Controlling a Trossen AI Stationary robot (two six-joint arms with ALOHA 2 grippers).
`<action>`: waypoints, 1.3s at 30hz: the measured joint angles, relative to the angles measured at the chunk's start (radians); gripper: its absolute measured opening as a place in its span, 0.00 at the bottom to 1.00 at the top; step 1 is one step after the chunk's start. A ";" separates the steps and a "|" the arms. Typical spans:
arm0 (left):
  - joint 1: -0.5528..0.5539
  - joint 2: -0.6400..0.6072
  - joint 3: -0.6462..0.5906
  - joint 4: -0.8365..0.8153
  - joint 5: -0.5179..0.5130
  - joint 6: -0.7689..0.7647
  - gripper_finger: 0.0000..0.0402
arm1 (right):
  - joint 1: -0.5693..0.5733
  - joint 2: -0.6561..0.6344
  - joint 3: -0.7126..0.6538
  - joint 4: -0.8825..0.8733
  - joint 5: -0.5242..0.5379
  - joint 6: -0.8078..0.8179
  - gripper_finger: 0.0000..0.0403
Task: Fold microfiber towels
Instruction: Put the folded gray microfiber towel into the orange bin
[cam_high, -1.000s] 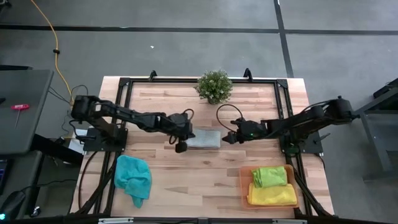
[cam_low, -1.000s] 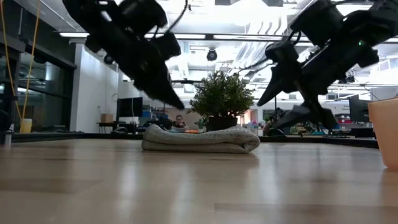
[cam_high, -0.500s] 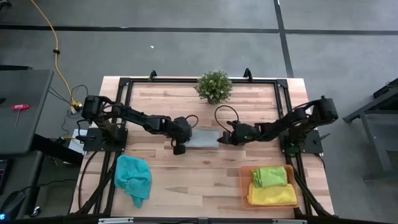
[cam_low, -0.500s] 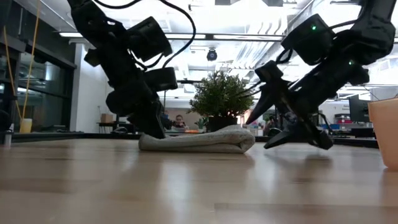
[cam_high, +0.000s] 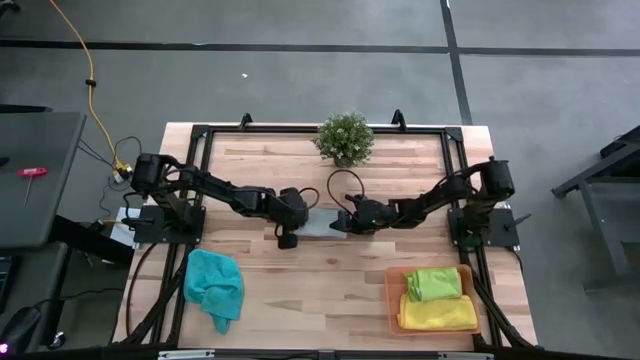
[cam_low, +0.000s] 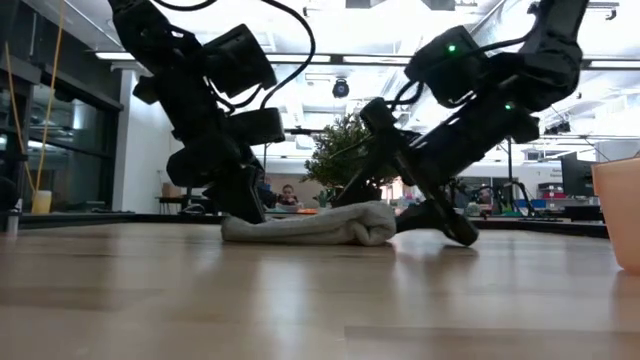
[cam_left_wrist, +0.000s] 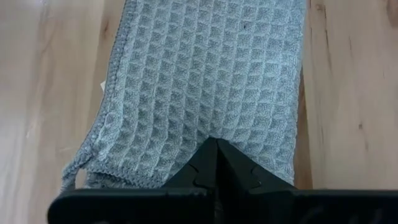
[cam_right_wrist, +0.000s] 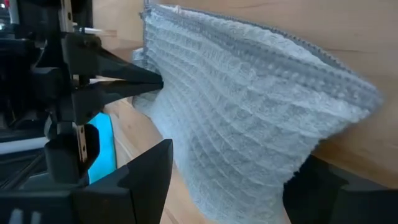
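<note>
The grey towel (cam_high: 318, 222) lies mid-surface between both claws, its long axis running from one to the other. The left claw (cam_left_wrist: 216, 163) is pinched closed on its near edge; the right claw (cam_right_wrist: 230, 180) straddles the opposite end, fingers partly open.

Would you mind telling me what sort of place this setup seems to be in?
Probably a robotics lab or open workshop: a wooden table framed by arm mounts, a grey concrete floor, and ceiling strip lights beyond.
</note>
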 joint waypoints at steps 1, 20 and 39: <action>0.000 0.000 0.000 -0.008 -0.003 0.009 0.00 | 0.000 0.007 0.009 -0.005 0.000 0.003 0.62; 0.004 -0.004 0.002 -0.094 -0.104 0.097 0.00 | -0.002 -0.040 0.012 -0.105 -0.014 0.049 0.43; -0.004 -0.004 0.002 -0.103 -0.109 0.076 0.00 | -0.013 -0.243 0.013 -0.580 0.111 0.008 0.43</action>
